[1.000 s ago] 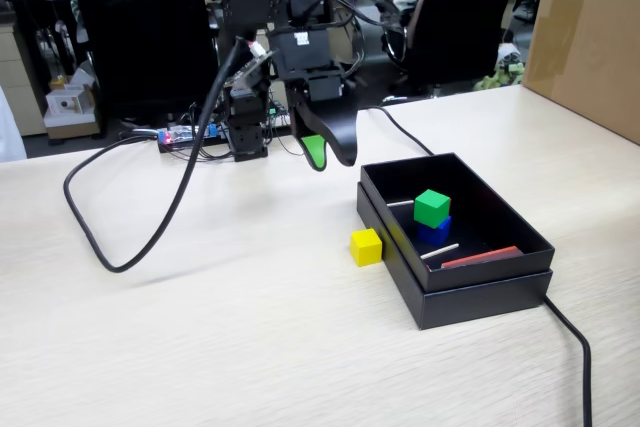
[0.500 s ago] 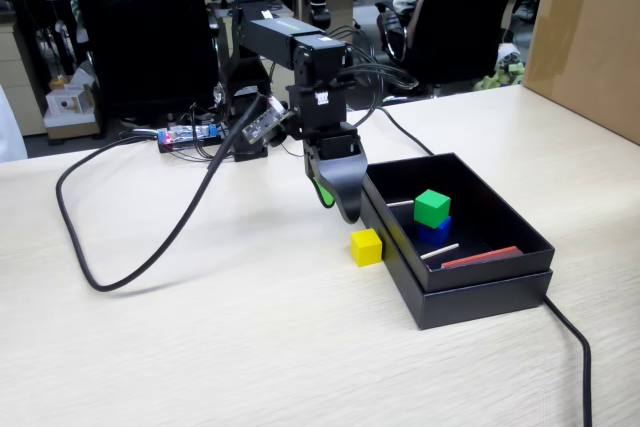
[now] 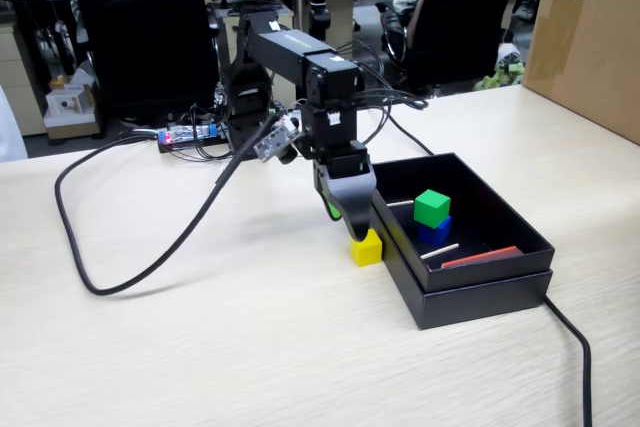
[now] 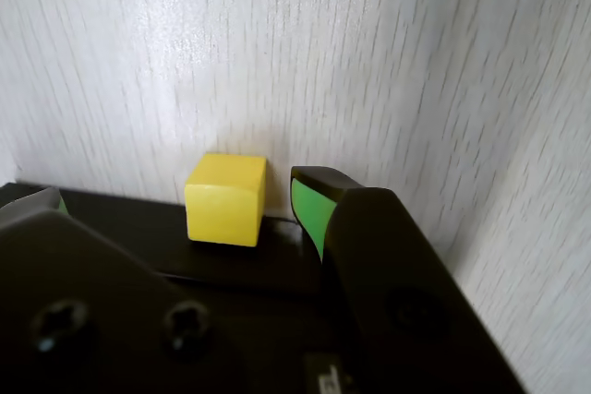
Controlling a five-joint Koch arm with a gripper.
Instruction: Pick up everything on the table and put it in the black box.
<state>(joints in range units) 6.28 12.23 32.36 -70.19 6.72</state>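
Yellow cube (image 3: 366, 247) rests on the tabletop (image 3: 200, 347) at frame centre, just beside the black box (image 3: 480, 292). The arm reaches forward and bends down, with the hand (image 3: 350, 227) pointing at the tabletop directly over the cube. In the wrist view, the hand (image 4: 175, 196) is spread apart, its tips straddling the cube (image 4: 225, 198), which sits square and upright. Inside the box, the green cube (image 3: 432, 207) is stacked on the blue cube (image 3: 436, 232), near a red strip (image 3: 482, 257).

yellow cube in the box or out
Out: the yellow cube sits on the table beside the black box.
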